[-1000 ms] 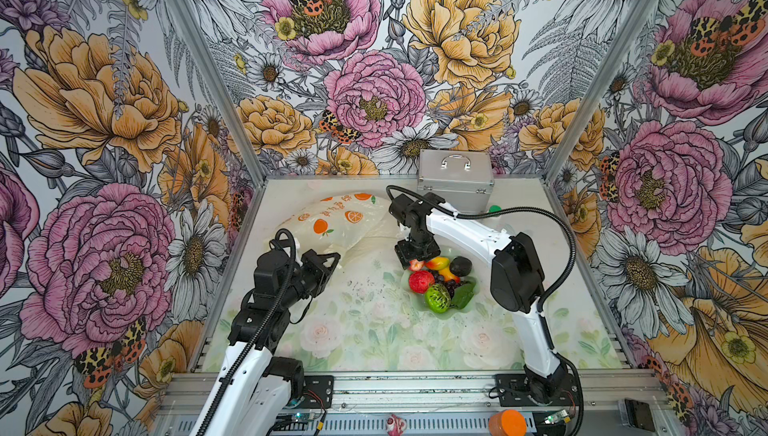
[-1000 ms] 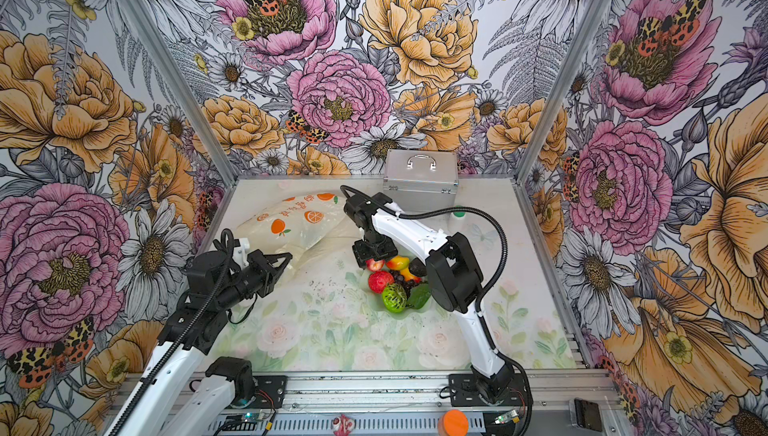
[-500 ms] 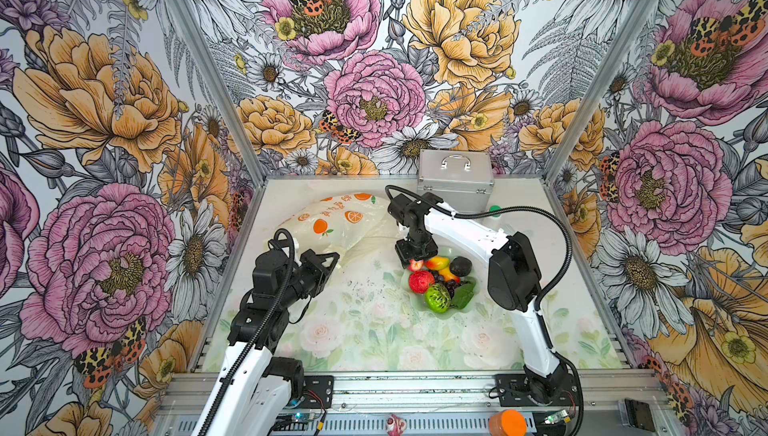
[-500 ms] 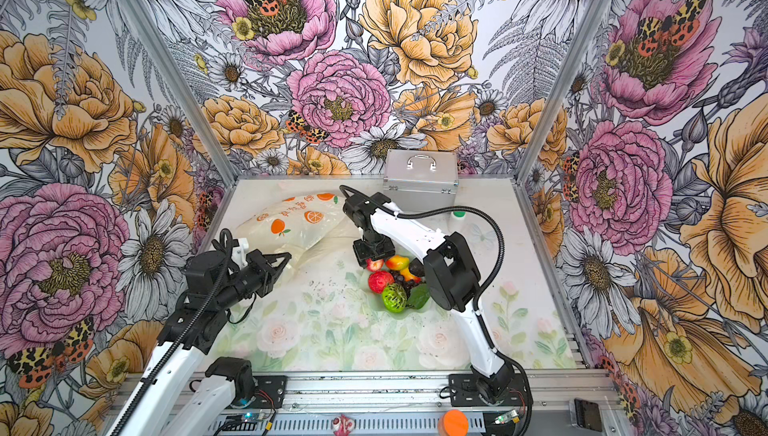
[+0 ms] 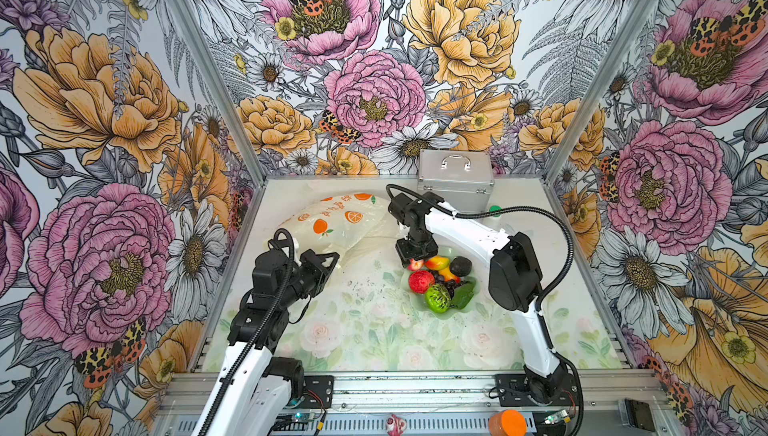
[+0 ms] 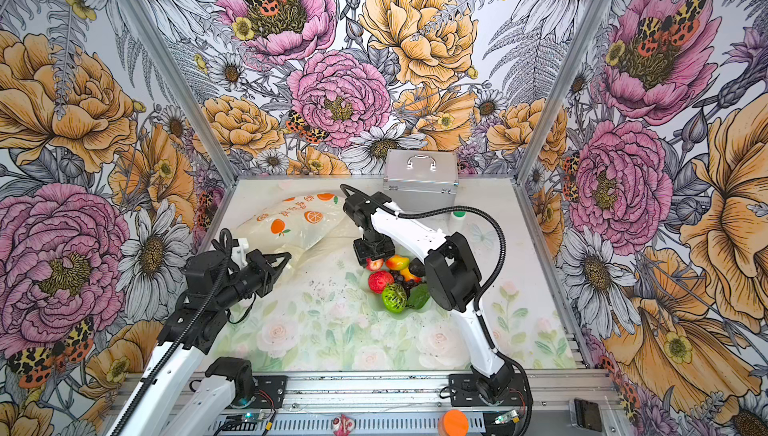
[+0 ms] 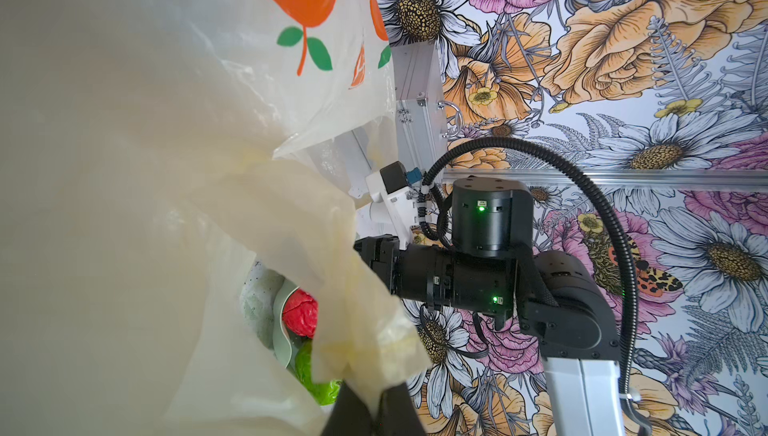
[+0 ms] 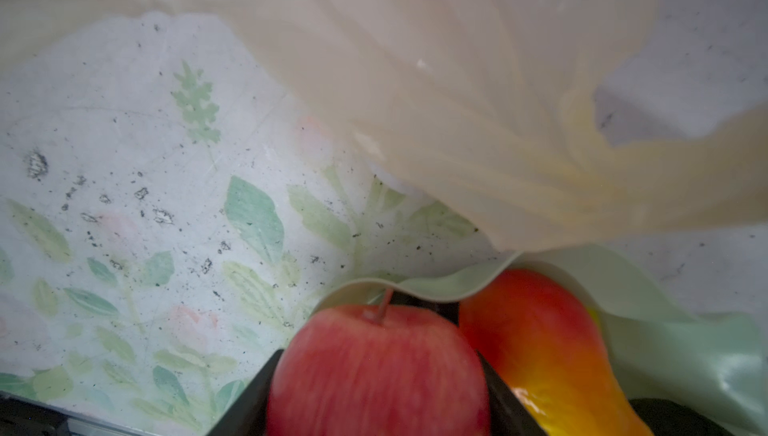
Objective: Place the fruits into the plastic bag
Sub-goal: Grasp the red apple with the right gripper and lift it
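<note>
Pink apple (image 8: 374, 371) clamped in right tool (image 5: 415, 259) | plastic bag (image 5: 332, 215) in left tool (image 5: 333, 256)

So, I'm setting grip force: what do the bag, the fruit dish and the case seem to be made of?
Plastic bag: thin translucent cream film, slightly glossy; it wrinkles and drapes.
Dish: pale green, smooth satin, wavy rim, probably soft plastic or silicone.
Case: likely aluminium, matte silver panels with bright edge trim.

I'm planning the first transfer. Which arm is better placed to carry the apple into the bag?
Right. The right gripper is closed on the apple in the dish. The left gripper is shut on the plastic bag's edge, holding it up, so it is not free.
</note>
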Robot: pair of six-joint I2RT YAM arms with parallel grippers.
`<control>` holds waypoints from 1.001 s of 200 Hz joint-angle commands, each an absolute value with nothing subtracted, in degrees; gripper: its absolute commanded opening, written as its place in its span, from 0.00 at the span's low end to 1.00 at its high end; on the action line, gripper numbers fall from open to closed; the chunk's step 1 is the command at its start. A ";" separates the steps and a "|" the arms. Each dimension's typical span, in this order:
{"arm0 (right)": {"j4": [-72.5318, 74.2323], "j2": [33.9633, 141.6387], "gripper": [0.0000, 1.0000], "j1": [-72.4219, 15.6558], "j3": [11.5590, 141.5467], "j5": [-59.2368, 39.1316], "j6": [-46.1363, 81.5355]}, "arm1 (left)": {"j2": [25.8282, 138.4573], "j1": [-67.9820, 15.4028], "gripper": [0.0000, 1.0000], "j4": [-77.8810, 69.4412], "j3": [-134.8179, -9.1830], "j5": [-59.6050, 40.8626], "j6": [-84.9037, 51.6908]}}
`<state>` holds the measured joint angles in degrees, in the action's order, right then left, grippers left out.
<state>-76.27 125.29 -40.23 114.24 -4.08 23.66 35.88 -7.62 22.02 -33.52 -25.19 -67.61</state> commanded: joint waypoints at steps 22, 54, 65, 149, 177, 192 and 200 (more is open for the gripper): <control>-76.55 117.36 0.55 -39.23 113.09 -4.19 25.93 | 35.04 -7.01 0.00 20.88 -33.56 -27.03 -67.59; -76.55 112.52 0.55 -38.33 111.40 -5.48 27.70 | 34.81 -6.93 0.00 20.91 -33.57 -27.39 -67.76; -76.55 110.59 0.55 -37.98 110.83 -5.97 28.48 | 35.00 -6.94 0.00 20.81 -33.74 -27.66 -67.85; -75.55 98.27 0.55 -32.71 109.16 -14.20 31.13 | 37.41 -7.01 0.00 21.56 -34.44 -26.42 -67.20; -74.98 95.59 0.55 -29.63 110.93 -18.42 31.81 | 38.08 -7.08 0.00 25.81 -36.01 -24.42 -65.89; -73.89 93.89 0.54 -28.40 111.68 -19.70 31.98 | 38.39 -7.29 0.00 26.95 -36.16 -24.28 -66.27; -72.60 92.80 0.54 -27.86 111.64 -20.84 32.17 | 38.45 -7.47 0.00 27.46 -36.33 -24.10 -66.35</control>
